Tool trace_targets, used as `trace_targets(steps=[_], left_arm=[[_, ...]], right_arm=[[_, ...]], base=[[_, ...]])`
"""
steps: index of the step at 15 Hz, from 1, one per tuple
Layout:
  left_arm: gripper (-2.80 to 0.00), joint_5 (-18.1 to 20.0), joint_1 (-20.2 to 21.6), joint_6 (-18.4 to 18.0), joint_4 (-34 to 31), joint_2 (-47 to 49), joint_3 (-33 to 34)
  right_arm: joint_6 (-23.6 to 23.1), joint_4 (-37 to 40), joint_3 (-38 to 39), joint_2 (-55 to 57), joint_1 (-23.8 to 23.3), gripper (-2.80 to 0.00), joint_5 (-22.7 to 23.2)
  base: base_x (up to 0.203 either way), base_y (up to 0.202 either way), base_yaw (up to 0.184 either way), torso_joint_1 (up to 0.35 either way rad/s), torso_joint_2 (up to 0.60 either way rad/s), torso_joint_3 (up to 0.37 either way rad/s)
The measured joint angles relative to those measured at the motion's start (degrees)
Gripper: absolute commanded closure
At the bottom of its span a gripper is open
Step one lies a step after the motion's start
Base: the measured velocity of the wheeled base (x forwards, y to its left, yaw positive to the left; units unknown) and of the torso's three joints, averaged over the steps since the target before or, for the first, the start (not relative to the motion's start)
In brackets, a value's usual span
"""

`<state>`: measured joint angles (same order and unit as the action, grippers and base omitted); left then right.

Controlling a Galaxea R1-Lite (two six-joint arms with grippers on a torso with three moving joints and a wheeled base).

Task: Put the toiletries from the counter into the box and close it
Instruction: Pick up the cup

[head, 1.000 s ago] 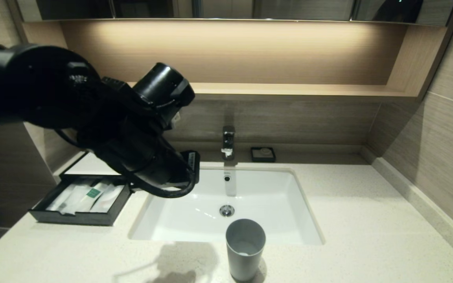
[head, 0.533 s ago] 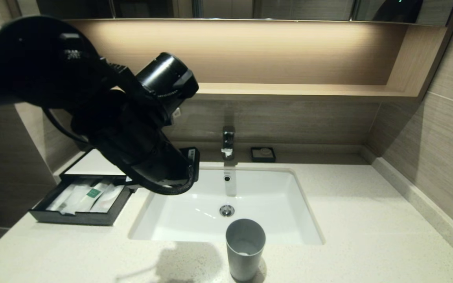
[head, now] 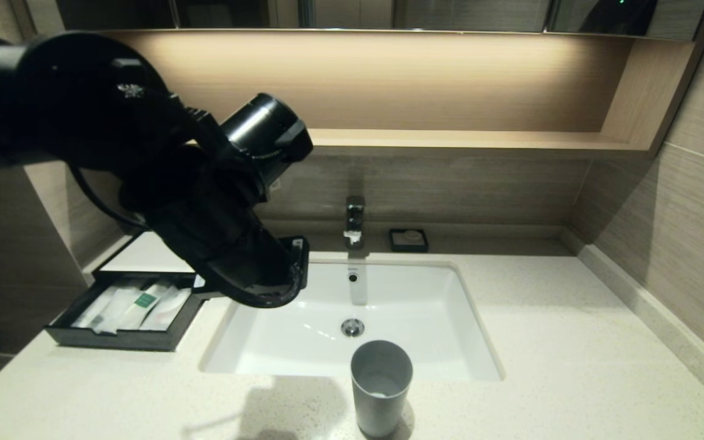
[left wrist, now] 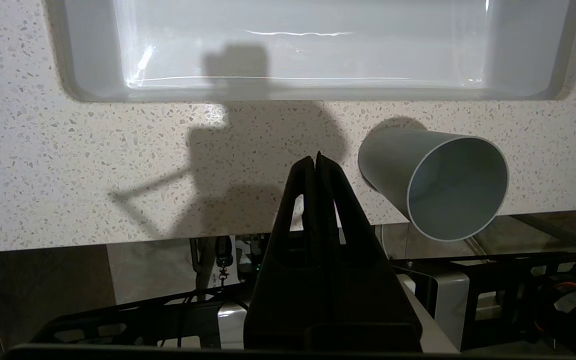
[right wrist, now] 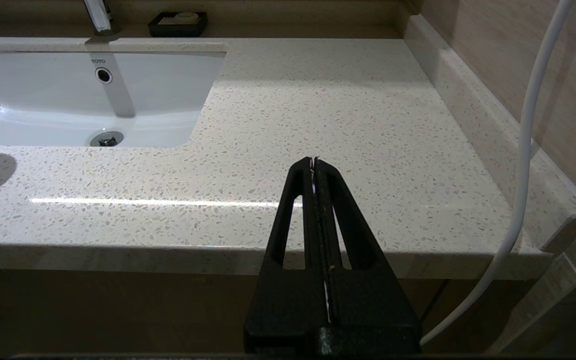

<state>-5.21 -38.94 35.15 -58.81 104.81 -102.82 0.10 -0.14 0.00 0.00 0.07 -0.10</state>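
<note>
In the head view the left arm [head: 144, 183] hangs high over the sink's [head: 425, 342] 10 o'clock corner, hiding its own fingertips. The left wrist view supplies them: the left gripper [left wrist: 316, 159] is pressed shut and holds nothing, above the counter's [left wrist: 68, 165] front strip, with the grey cup [left wrist: 435, 180] just beside it at 3 o'clock.

The box [head: 126, 337] sits at 9 o'clock of the sink, its drawer pulled out. The toiletries [head: 135, 305] lie inside, a green-banded stick among pale packets; only the head view shows them.

The right gripper [right wrist: 314, 161] appears only in its own wrist view: fingers closed, empty, low before the counter's front edge, right of the sink. That view also shows the tap [right wrist: 97, 15] and soap dish [right wrist: 178, 22] at 11 o'clock.
</note>
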Motion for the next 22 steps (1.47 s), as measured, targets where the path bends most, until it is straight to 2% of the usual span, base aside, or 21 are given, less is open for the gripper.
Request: trace_targets(steps=[5,8,13,22], left_arm=[[0.0,0.09,-2.62,-0.2,-0.69,1.61,-1.44],[0.0,0.16,-6.21,0.32,-0.5,3.84,-2.42],[0.0,-0.15,-11.83,3.62,-0.78,7.95,-4.57],[0.0,-0.94,-12.76,4.23,-1.05,9.73,-5.53]], right_arm=[[-0.02,-0.01,0.0,0.0,0.0,0.0,0.0],[-0.02,0.01,0.0,0.0,0.0,0.0,0.0],[0.01,0.0,0.0,0.0,0.0,0.0,0.0],[0.0,-0.01,0.0,0.0,0.0,0.0,0.0]], base=[[0.0,0.0,0.0,0.0,0.0,0.0],[0.0,0.0,0.0,0.0,0.0,0.0],[0.0,0.0,0.0,0.0,0.0,0.0],[0.0,0.0,0.0,0.0,0.0,0.0]])
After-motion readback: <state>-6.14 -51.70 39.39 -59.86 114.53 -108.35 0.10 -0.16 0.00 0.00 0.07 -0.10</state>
